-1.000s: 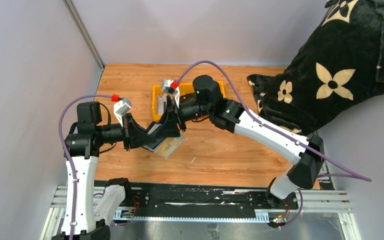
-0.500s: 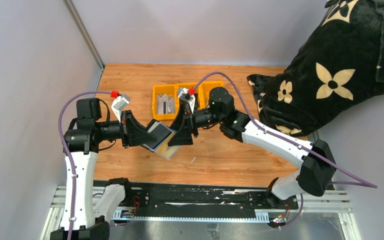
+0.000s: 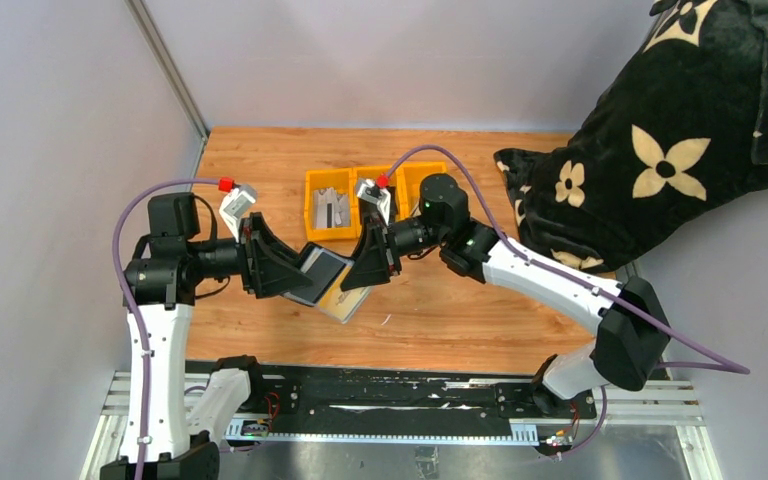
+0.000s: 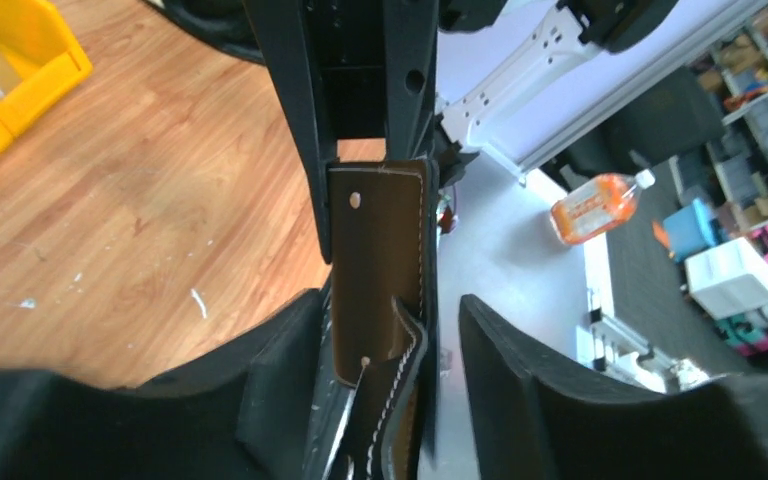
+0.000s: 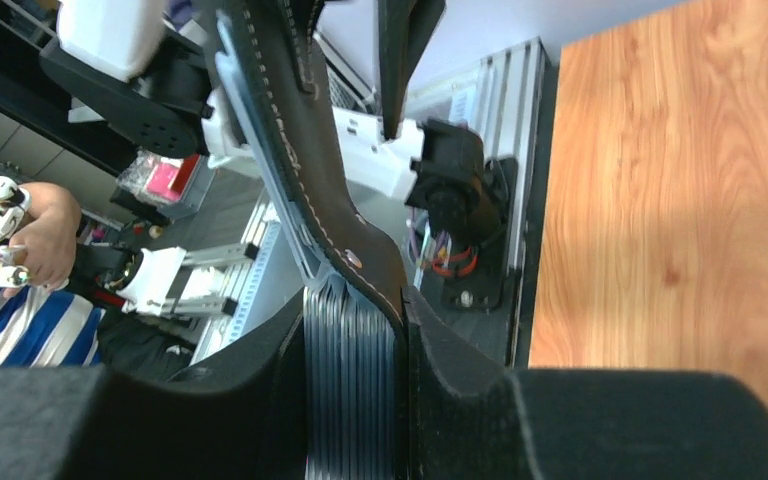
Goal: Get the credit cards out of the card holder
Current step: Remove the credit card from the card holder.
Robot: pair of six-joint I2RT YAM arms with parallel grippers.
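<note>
The card holder [image 3: 320, 272] is held tilted off the tabletop [image 3: 440, 320], left of its middle and somewhat toward the near edge, between the two grippers. The left gripper's fingers are open around it, and the stitched strap tab stands out past the fingertips. The right gripper [image 5: 353, 300] is clamped from the opposite side on the credit cards [image 5: 350, 400]. These are seen as a ribbed silvery-grey stack pressed between its fingers, together with a flap of the holder. A tan-gold card [image 3: 348, 302] juts from the holder's near side. From above, much of the holder is hidden by both grippers.

A yellow tray [image 3: 309, 205] is set near the middle of the far edge. Grey pieces [image 3: 332, 208] lie in its left compartment, and its middle compartment is partly covered by the right arm [image 3: 430, 215]. A black blanket with cream flowers [image 3: 660, 150] is draped over the right edge and the far right corner.
</note>
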